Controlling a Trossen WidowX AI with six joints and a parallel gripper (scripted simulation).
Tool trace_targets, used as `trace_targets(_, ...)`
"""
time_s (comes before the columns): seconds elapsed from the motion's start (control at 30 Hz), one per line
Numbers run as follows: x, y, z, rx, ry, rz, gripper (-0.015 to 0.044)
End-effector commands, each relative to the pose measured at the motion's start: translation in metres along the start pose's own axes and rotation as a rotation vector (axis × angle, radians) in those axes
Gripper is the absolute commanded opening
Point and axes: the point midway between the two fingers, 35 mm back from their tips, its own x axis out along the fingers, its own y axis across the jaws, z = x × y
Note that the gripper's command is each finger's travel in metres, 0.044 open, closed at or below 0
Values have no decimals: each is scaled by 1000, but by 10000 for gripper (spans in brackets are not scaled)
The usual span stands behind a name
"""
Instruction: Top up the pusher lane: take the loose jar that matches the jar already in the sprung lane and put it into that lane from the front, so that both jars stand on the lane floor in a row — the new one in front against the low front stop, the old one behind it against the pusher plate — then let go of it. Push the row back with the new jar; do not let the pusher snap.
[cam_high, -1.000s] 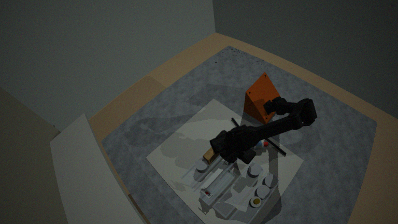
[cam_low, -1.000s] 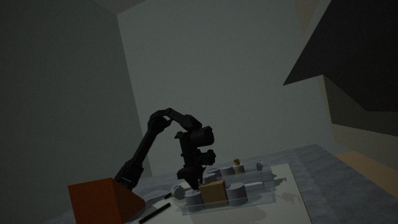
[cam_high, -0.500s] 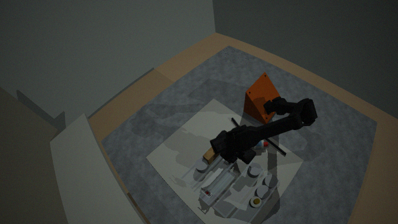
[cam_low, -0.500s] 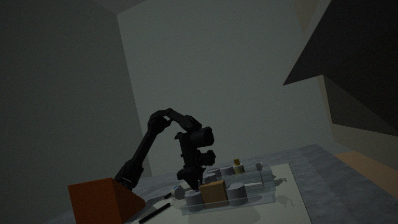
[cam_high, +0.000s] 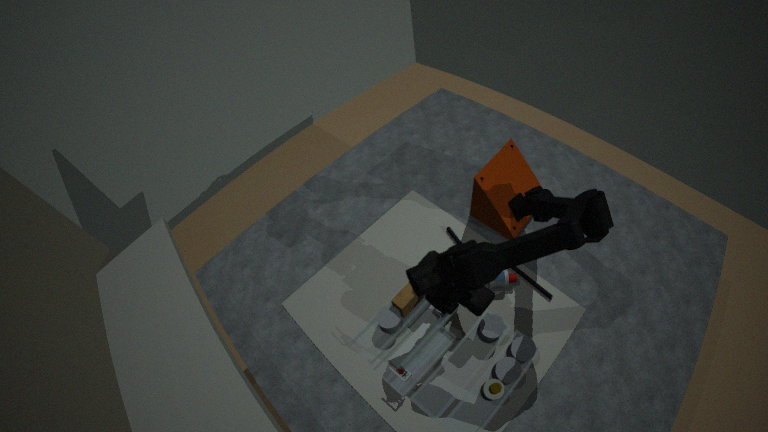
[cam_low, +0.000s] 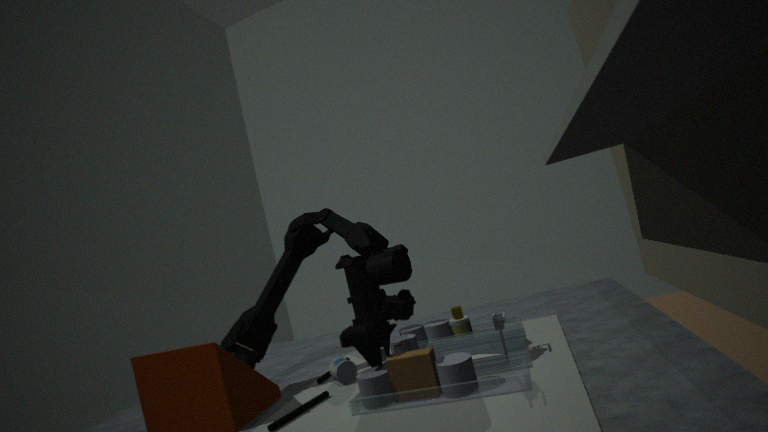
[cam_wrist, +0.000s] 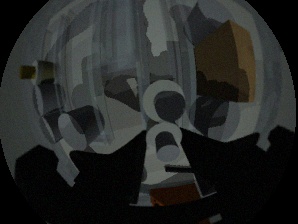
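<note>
My gripper (cam_high: 452, 310) (cam_low: 377, 355) (cam_wrist: 161, 132) is shut on a small grey jar (cam_wrist: 167, 138) and holds it upright at the front end of the clear sprung lane (cam_high: 425, 351). A matching grey jar (cam_wrist: 169, 102) stands in the lane just beyond it; the two look to be touching or nearly so. The pusher plate (cam_high: 397, 369) (cam_low: 498, 320) sits just behind the second jar, and a red dot is at the lane's other end. In the top view my hand hides both jars. I cannot tell whether the held jar rests on the lane floor.
The neighbouring lane holds a brown box (cam_high: 405, 299) (cam_low: 412, 373) (cam_wrist: 222, 62) and grey cylinders (cam_high: 389, 320) (cam_low: 456, 373). Other lanes hold grey cylinders (cam_high: 491, 327) and a yellow-lidded jar (cam_high: 494, 387) (cam_low: 457, 322). A labelled jar (cam_high: 507, 278) (cam_low: 342, 369) lies beside a black rod (cam_high: 534, 286). An orange wedge (cam_high: 502, 188) stands behind.
</note>
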Motion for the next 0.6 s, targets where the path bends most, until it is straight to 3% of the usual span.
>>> trace_targets(0.0, 0, 1, 1, -6, -9, 5, 0)
trace_targets(0.57, 0, 1, -1, -6, -9, 5, 0)
